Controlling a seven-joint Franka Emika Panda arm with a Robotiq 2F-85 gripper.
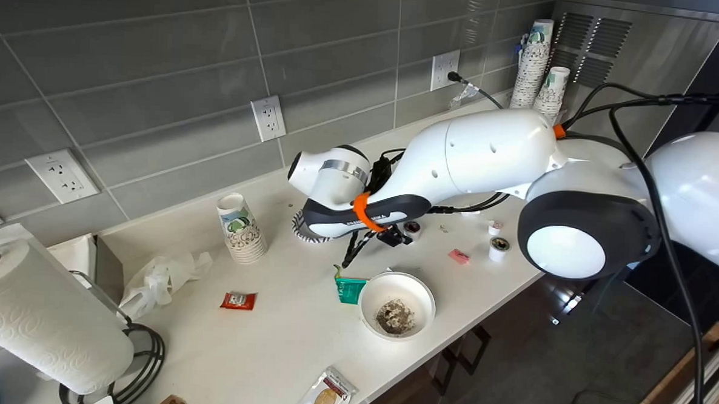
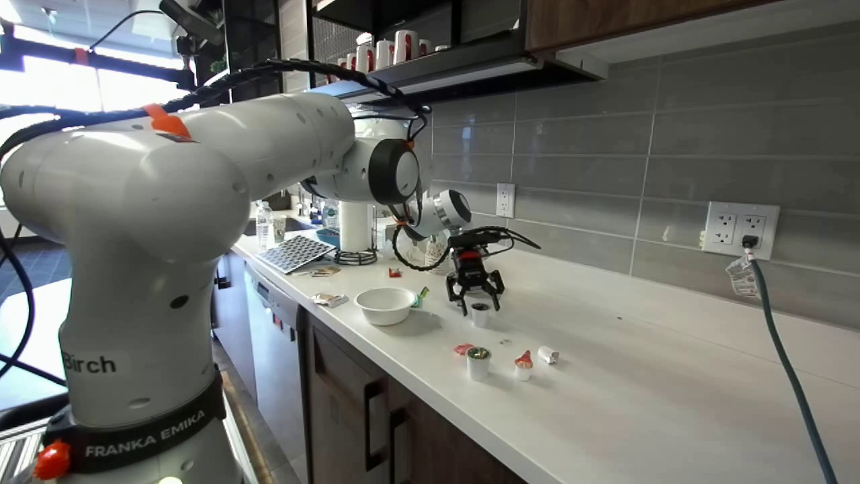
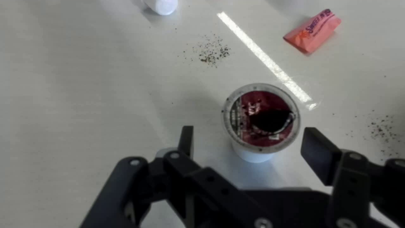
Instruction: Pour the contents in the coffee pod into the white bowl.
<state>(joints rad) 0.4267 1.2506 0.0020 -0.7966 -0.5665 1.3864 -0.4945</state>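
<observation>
Coffee pod stands upright on the desk, its dark red lid torn, with a black hole in it. The hand is low over this pod, its fingers spread well apart, one on each side; a gap shows on both sides in the wrist view, the wider one at left, and the hand has hold of nothing. The white bowl sits apart from the pod, near the front edge, with brown and pale crumbs inside. A green packet lies just beside the bowl. Another pod, also upright, stands by a pink packet. Dark grains are scattered near the torn pod.
</observation>
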